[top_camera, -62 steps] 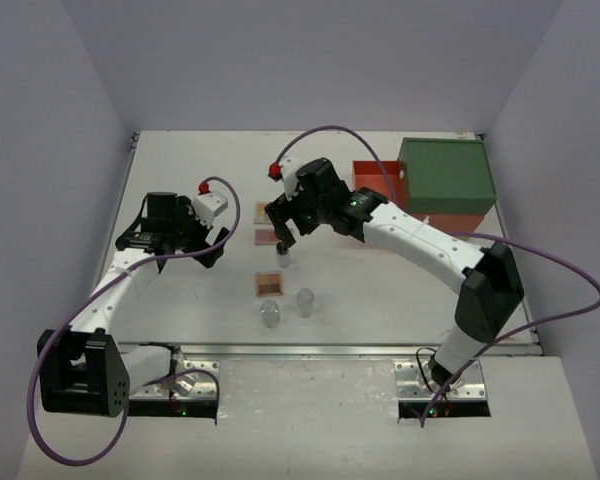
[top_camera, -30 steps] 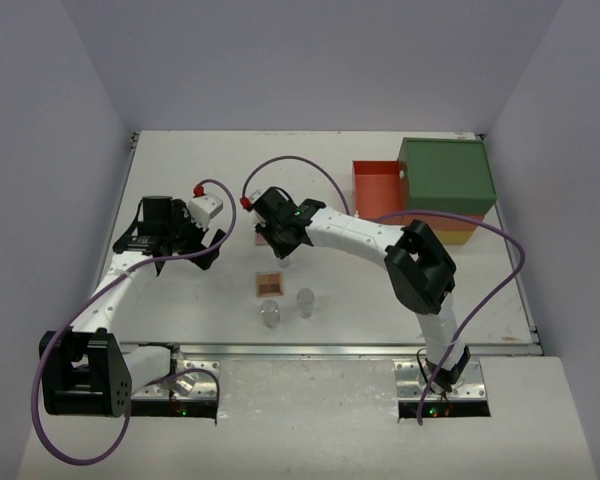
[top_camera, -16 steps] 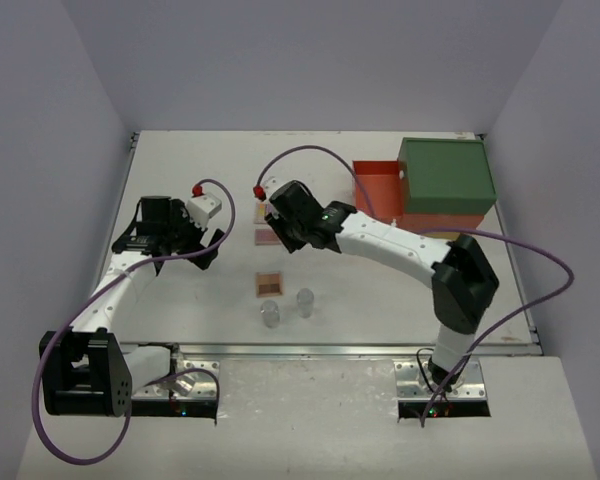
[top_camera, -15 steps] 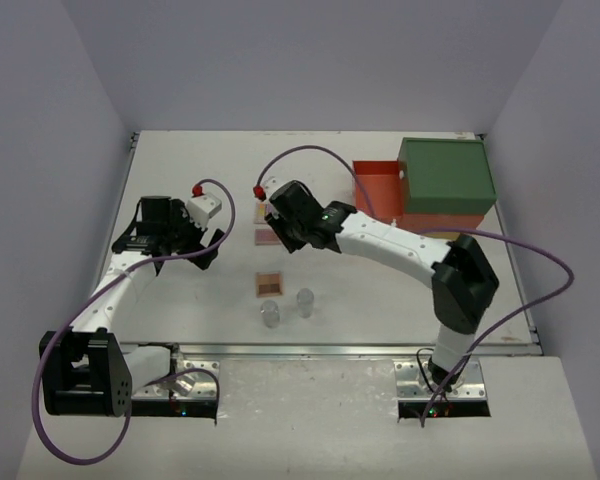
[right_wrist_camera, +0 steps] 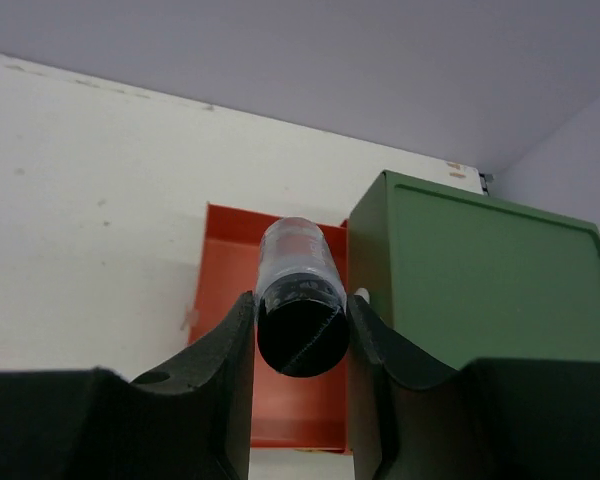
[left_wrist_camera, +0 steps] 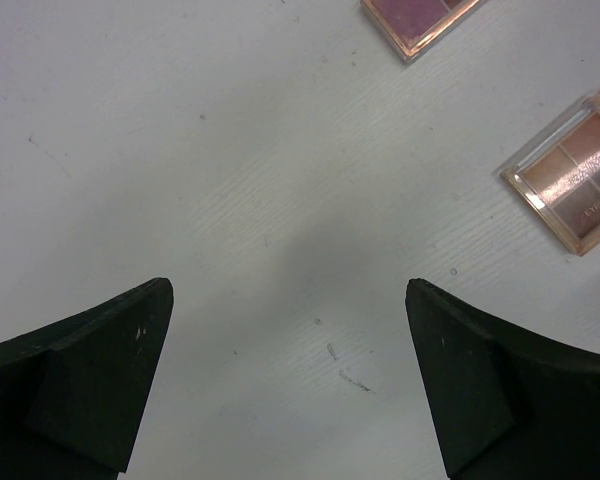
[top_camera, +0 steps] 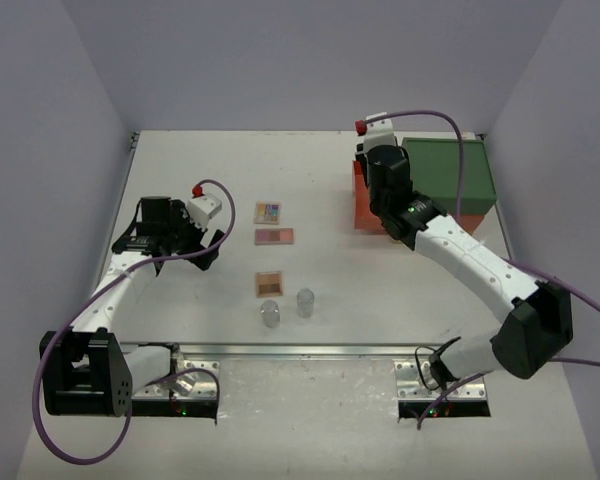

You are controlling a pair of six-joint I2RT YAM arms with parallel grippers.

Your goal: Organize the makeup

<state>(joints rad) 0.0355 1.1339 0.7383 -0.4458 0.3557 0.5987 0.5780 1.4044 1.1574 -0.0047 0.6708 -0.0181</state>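
Right wrist view: the right gripper (right_wrist_camera: 301,300) grips a bottle (right_wrist_camera: 298,255) between its fingers, the jaws drawn narrow around it, black cap toward the lens and clear body pointing away; beyond it lies an open orange drawer (right_wrist_camera: 225,250), set just beside the left wall of a green-topped box (right_wrist_camera: 480,270).

Top external view: the box stands at the far right corner of the tabletop (top_camera: 180,160), with an orange band showing below its green top; the right arm reaches over the drawer's far end, its fingers and the bottle hidden under the wrist from above. Three palettes lie flat in the middle of the tabletop, apart from one another: a multicoloured palette (top_camera: 269,211) farthest from the arms, a pink palette (top_camera: 274,236) just nearer, a brown palette (top_camera: 269,284) nearer again. Two clear jars stand upright close together between the brown palette and the near edge; the left jar (top_camera: 271,315) sits slightly nearer the edge than the right jar (top_camera: 305,302).

Left wrist view: the left gripper (left_wrist_camera: 285,290) hangs empty with its jaws spread wide, over bare tabletop toward the left edge; the pink and brown palettes show at the right of that frame, well clear of both fingers.
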